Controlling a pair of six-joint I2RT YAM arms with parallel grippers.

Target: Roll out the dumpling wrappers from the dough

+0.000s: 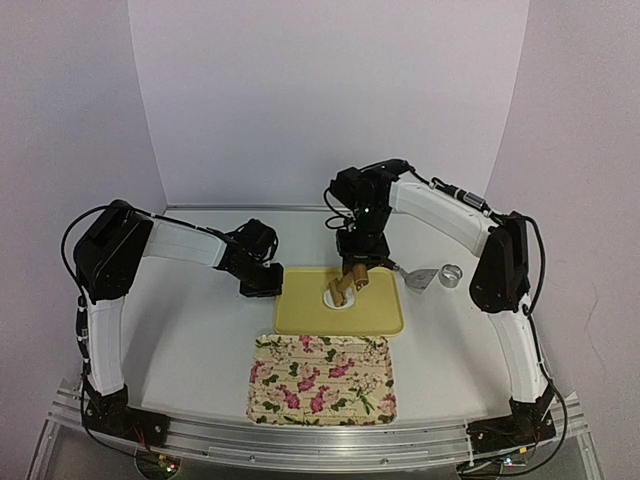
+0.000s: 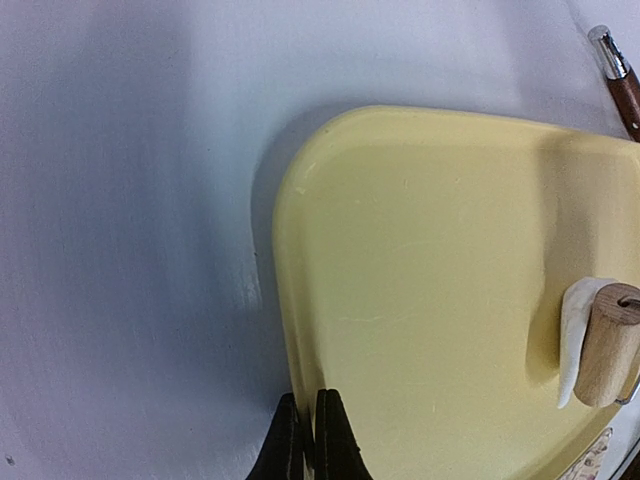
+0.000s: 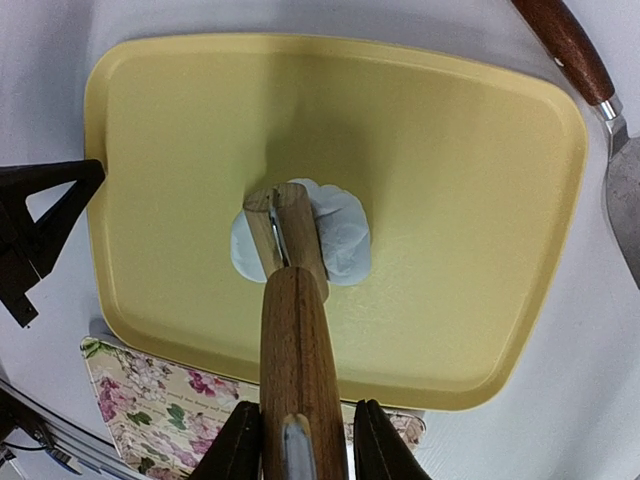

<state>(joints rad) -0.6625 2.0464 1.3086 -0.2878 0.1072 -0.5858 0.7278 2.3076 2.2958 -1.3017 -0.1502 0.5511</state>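
Your right gripper [image 3: 305, 445] clamps a brown wooden rolling pin [image 3: 295, 330], its tip on the flat white dumpling wrapper [image 3: 342, 235] mid yellow rectangular tray [image 3: 460, 190]. Left gripper [image 2: 308, 440]: jaws together, at the tray's rim.

Table [image 1: 200, 340] with yellow tray [image 1: 300, 322], floral tray [image 1: 320, 380], spatula [image 1: 420, 278], cutter [image 1: 451, 273]

The rolling pin [image 3: 295, 330] is smooth wood: the handle is darker with a light sheen, the roller end paler and matt. The dough [image 3: 345, 235] is white, matt and soft-looking, with shallow creases. The yellow tray [image 3: 450, 180] is smooth plastic with a satin finish and faint scuffs. The flowered tray [image 1: 320, 385] has a smooth printed surface. The spatula [image 3: 565, 45] has a polished reddish-brown wood handle with a bright metal collar and blade. The ring cutter [image 1: 451, 273] is shiny metal. The table [image 2: 120, 200] is white and matt
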